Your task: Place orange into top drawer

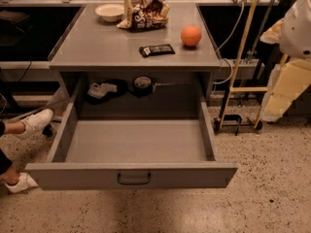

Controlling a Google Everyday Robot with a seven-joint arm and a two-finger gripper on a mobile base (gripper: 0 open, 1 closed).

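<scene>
The orange [191, 35] sits on the grey cabinet top [107, 47], towards its right side. The top drawer [133, 176] is pulled fully open below, with a dark bar handle [133, 179] at the centre of its front panel. Its inside is bare but for small items at the back. My gripper shows in part. Its cream fingers and white wrist stand at the right edge, to the right of the cabinet and well away from the orange.
On the top are a white bowl [110, 11], a crumpled snack bag [145, 12] and a dark wrapped bar [156, 50]. In the back of the drawer lie a tape roll [142, 83] and other small items. A person's white shoes [34, 123] are at the left. A yellow pole stand [240, 72] is at the right.
</scene>
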